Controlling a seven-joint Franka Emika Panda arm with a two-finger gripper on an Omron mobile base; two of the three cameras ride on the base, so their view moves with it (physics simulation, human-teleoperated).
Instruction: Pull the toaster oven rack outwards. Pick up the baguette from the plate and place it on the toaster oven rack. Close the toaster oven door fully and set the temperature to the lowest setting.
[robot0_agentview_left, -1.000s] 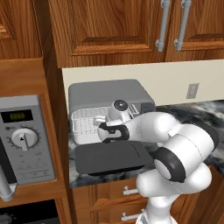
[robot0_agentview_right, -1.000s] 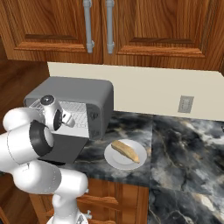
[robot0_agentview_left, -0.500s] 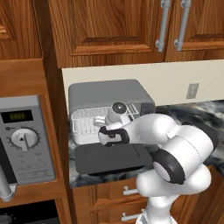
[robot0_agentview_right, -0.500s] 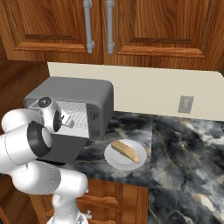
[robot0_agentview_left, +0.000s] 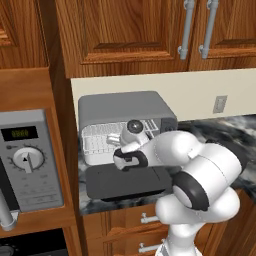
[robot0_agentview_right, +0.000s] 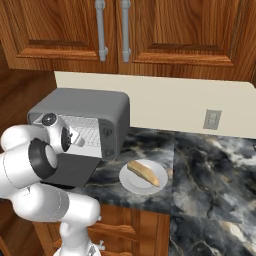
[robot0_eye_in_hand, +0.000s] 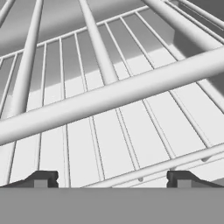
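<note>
You've got the toaster oven door (robot0_agentview_left: 127, 182) down flat and the gripper (robot0_eye_in_hand: 111, 179) right at the toaster oven rack (robot0_agentview_left: 102, 142), jaws spread wide with nothing pinched yet. I'd call the rack not yet pulled out. The baguette (robot0_agentview_right: 143, 172) waits on the plate (robot0_agentview_right: 131, 184) near the counter's front edge.

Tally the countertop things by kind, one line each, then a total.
Toaster oven: 1
Toaster oven rack: 1
Plate: 1
Baguette: 1
Total: 4
</note>
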